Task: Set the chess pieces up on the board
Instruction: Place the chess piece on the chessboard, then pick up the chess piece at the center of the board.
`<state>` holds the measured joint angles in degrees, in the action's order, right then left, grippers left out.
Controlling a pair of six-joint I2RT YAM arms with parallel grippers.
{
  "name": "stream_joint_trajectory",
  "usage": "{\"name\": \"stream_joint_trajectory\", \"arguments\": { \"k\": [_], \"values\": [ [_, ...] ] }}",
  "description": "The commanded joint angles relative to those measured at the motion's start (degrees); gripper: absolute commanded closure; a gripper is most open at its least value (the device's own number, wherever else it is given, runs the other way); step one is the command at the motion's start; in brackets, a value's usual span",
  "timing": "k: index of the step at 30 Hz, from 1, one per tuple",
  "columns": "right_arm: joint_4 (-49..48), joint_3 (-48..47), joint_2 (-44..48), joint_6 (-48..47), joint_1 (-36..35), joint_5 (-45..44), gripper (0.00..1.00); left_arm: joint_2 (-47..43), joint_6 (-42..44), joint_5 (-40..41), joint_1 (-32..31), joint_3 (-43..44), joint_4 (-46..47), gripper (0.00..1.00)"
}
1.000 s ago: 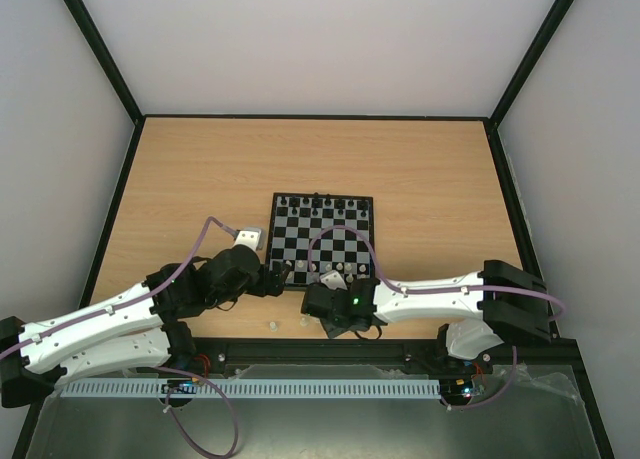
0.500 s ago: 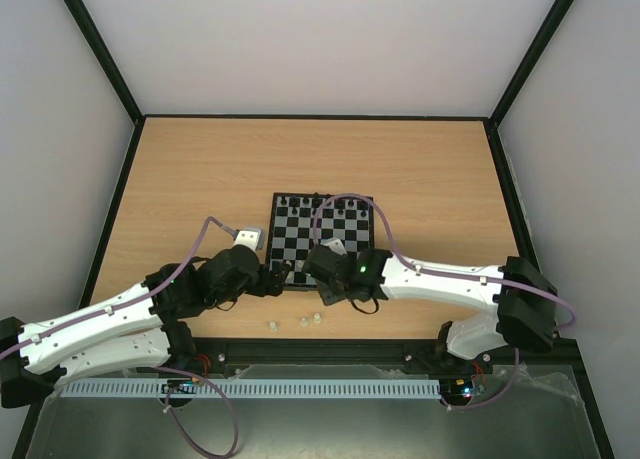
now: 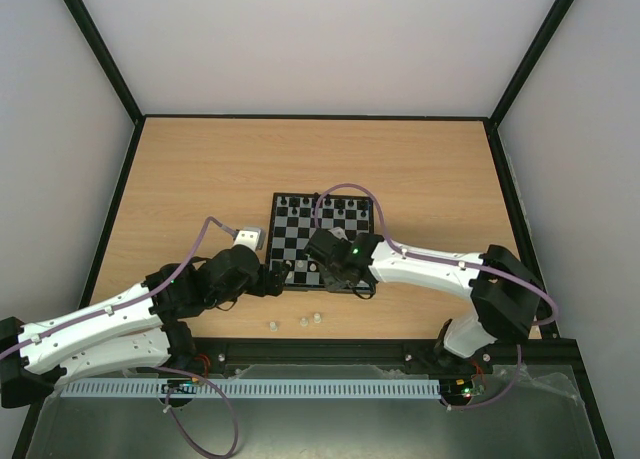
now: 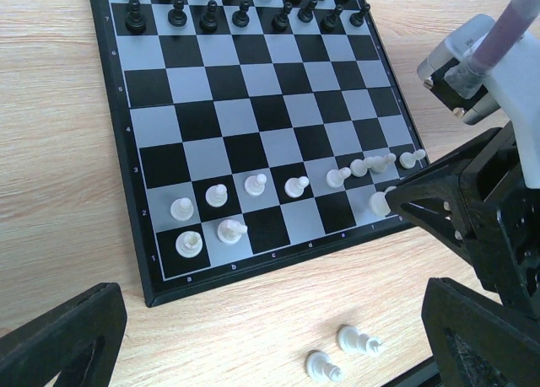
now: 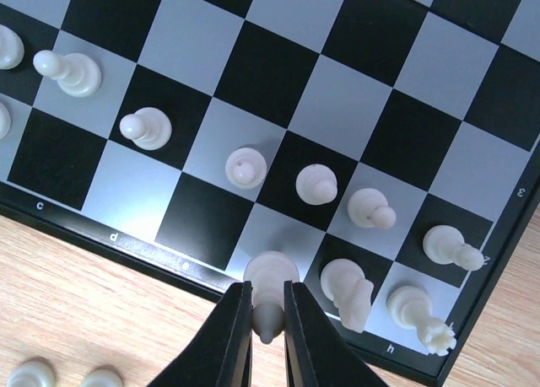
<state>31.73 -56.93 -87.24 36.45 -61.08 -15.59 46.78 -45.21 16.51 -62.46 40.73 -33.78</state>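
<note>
**Two-arm station, overhead and wrist views.** A wooden table (image 3: 300,159) carries every item. The left arm (image 3: 100,331) reaches in from the near left and the right arm (image 3: 430,269) from the near right. Both wrists meet at the near edge of the board (image 3: 290,224), a flat square of black and pale checks with a black rim, lying near the middle of the table's width, closer to its near side.

The left gripper (image 4: 270,319) hovers above the wood just off the board's near-left corner, its fingers spread wide and gripping nothing. The right gripper (image 5: 267,307) is over the board's near row. Its two fingers are pressed against a white piece (image 5: 270,273) at the pale square third from the near-right corner; whether the base touches the square cannot be told.

Black pieces (image 4: 245,3) stand along the far rows. A line of eight white pawns (image 4: 256,183) occupies the second row from the near edge, with those toward the right end sitting off-centre on their squares. In the near row, a left pair of white pieces (image 4: 230,230) stands on the two left-most squares. A right pair of white pieces (image 5: 346,290) fills the two right-most squares, just beside the held one. Three loose white pieces (image 3: 304,322) rest on the bare wood just in front of the board's near edge; two of them show in the left wrist view below the open fingers
</note>
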Motion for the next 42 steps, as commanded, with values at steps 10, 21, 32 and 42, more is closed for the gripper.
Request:
{"name": "stream_joint_trajectory", "arguments": {
  "k": [10, 21, 32, 42],
  "values": [
    [-1.5, 1.5, -3.2, -3.0, 2.2, 2.0, 0.85, 0.6, 0.0, 0.7, -0.3, -0.1, -0.4, 0.01],
    [-1.3, 1.7, 2.0, -3.5, 2.5, 4.1, 0.72, 2.5, -0.4, -0.1, -0.3, 0.2, -1.0, 0.01],
    [-3.2, 6.1, 16.3, -3.7, 2.5, 8.0, 0.15, 5.7, -1.9, -1.3, -0.4, 0.3, -1.7, 0.01],
    [-2.8, 9.5, 22.3, -3.1, 2.5, 7.9, 0.01, 9.6, -8.5, -1.4, -3.9, -0.5, -6.5, 0.01]
  ]
}}
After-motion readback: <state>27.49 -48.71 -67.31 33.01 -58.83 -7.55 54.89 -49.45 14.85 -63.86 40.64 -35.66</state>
